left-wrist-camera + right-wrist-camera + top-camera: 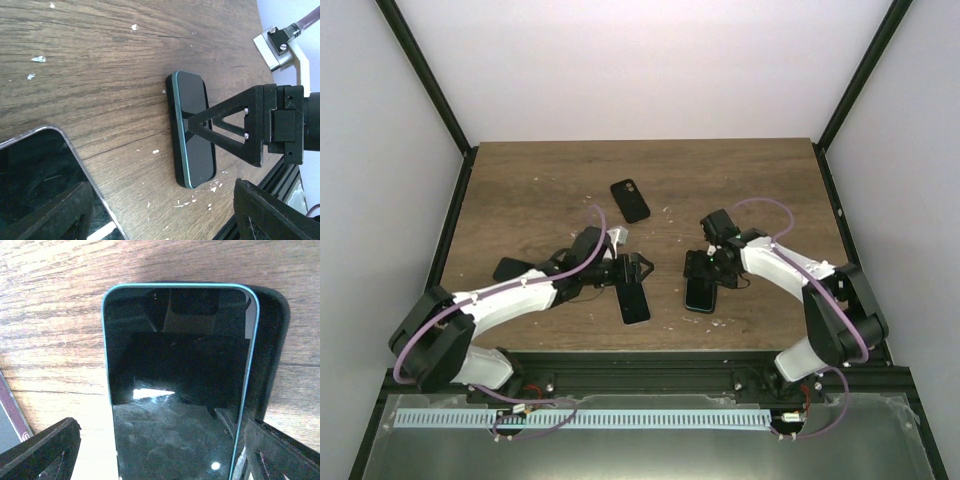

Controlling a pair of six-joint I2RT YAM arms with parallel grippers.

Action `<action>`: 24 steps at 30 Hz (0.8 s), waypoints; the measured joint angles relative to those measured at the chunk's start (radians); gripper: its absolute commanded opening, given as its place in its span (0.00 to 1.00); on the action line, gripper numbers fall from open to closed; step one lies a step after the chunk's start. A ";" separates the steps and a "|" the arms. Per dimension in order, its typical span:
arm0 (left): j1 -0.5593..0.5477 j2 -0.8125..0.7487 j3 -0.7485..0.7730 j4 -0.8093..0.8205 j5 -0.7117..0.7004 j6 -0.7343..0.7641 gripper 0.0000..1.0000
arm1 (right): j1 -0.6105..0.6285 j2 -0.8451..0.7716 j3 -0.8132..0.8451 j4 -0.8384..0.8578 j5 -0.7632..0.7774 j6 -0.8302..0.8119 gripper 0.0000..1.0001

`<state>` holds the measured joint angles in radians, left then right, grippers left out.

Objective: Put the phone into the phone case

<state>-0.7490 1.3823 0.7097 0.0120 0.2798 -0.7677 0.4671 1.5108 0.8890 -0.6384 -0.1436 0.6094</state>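
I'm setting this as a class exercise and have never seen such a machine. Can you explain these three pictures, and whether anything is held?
Two robot arms are bolted at the near edge of a wooden table. The overhead picture looks down on both; the other two come from cameras on each wrist. The left gripper is open over a dark phone with a clear rim. The right gripper is open astride a teal-edged phone lying on a black cover. A black slab with a camera cutout lies farther back. Nothing is held.

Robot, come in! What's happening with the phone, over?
Left gripper open above slim black glossy phone, clear-rimmed. Right gripper open astride teal-edged phone on black cover. Nothing held.
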 measured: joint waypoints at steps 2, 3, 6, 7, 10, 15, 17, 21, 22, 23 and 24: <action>-0.005 0.009 0.009 0.001 0.000 -0.004 0.74 | -0.018 -0.013 -0.020 0.014 -0.006 -0.012 0.88; -0.008 0.017 0.014 0.001 0.002 -0.006 0.71 | -0.036 -0.027 -0.040 0.031 -0.014 -0.021 0.87; -0.019 0.059 0.043 0.001 0.008 -0.011 0.66 | -0.120 -0.082 -0.117 0.086 -0.061 -0.051 0.81; -0.024 0.078 0.056 0.003 0.011 -0.013 0.65 | -0.142 -0.098 -0.137 0.099 -0.072 -0.060 0.77; -0.040 0.135 0.099 0.006 0.017 -0.013 0.60 | -0.199 -0.133 -0.191 0.144 -0.105 -0.085 0.60; -0.055 0.224 0.158 0.030 0.029 -0.018 0.53 | -0.232 -0.134 -0.253 0.249 -0.193 -0.109 0.52; -0.057 0.258 0.175 0.040 0.035 -0.019 0.50 | -0.240 -0.125 -0.270 0.279 -0.218 -0.112 0.49; -0.059 0.315 0.204 0.049 0.041 -0.021 0.46 | -0.251 -0.098 -0.278 0.333 -0.251 -0.117 0.38; -0.059 0.326 0.207 0.051 0.041 -0.021 0.46 | -0.253 -0.093 -0.279 0.342 -0.259 -0.121 0.37; -0.059 0.334 0.207 0.053 0.041 -0.023 0.45 | -0.255 -0.087 -0.279 0.354 -0.267 -0.121 0.35; -0.059 0.342 0.207 0.051 0.041 -0.024 0.44 | -0.256 -0.082 -0.279 0.364 -0.278 -0.125 0.33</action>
<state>-0.8078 1.7241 0.9165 0.0635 0.3210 -0.7914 0.2115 1.4292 0.6102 -0.2745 -0.4221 0.4847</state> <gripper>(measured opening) 0.460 0.376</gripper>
